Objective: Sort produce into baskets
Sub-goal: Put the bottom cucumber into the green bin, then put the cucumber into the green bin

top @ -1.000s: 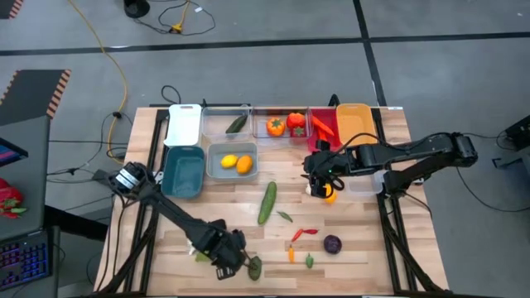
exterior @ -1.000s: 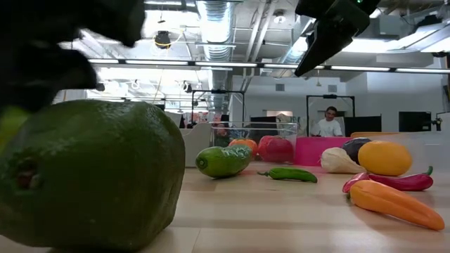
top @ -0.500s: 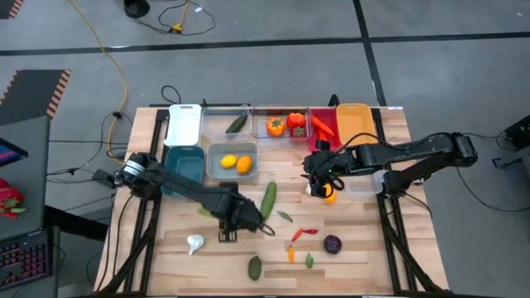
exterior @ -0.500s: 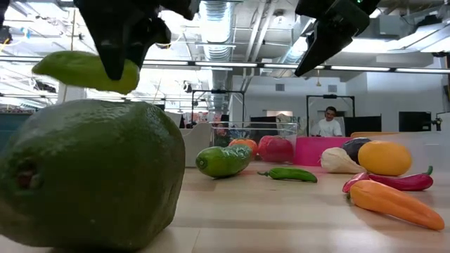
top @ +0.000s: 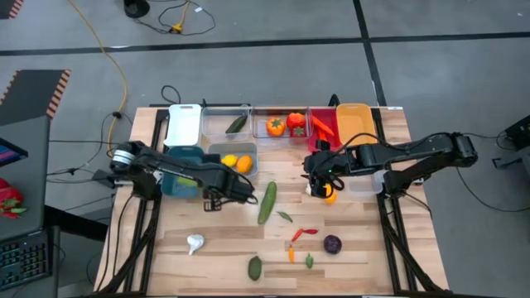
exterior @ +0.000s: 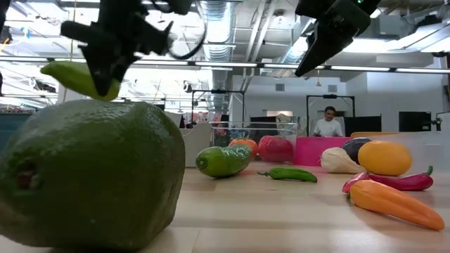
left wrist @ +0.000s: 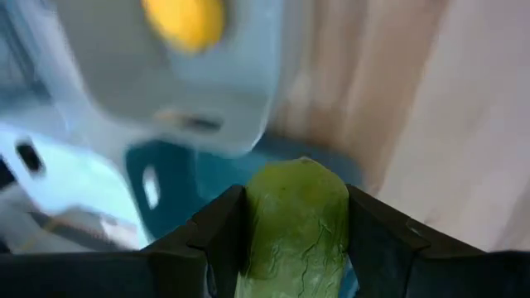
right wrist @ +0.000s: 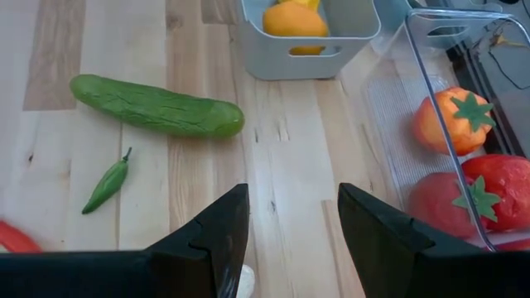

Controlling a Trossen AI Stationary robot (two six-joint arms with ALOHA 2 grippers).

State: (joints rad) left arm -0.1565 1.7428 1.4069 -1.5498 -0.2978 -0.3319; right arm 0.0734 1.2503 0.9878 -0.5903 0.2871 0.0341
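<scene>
My left gripper (top: pixel 232 192) hangs above the table near the grey-blue basket (top: pixel 217 170) and the teal basket (top: pixel 184 174), shut on a longish light green vegetable (exterior: pixel 76 77). A lemon and an orange fruit (top: pixel 236 162) lie in the grey-blue basket. My right gripper (right wrist: pixel 294 207) stands open in the air over an orange fruit and touches nothing. Loose on the boards lie a cucumber (top: pixel 267 203), a green chilli (right wrist: pixel 108 184), a red chilli (top: pixel 305 234), a purple ball (top: pixel 332 243), a garlic (top: pixel 195 242) and a dark green fruit (top: pixel 254 266). My left gripper pinches the light green vegetable between its two fingers, across its width. Its rounded end (left wrist: pixel 298 186) sticks out past the fingertips. The fingers come from above, slanting down. The vegetable is lifted clear of the table and lies nearly level, its long part (exterior: pixel 67 74) jutting out sideways.
Along the far edge stand a white basket (top: pixel 184 124), a clear one holding a cucumber (top: pixel 237 124), a clear one with peppers (top: pixel 286 126), a red one (top: pixel 325 126) and an orange one (top: pixel 354 120). A person (exterior: pixel 328 121) sits in the room beyond.
My left gripper has carried the light green vegetable up from the near part of the table toward the far edge, to the grey-blue and teal baskets. The garlic it was covering shows on the boards. My right gripper has kept still.
</scene>
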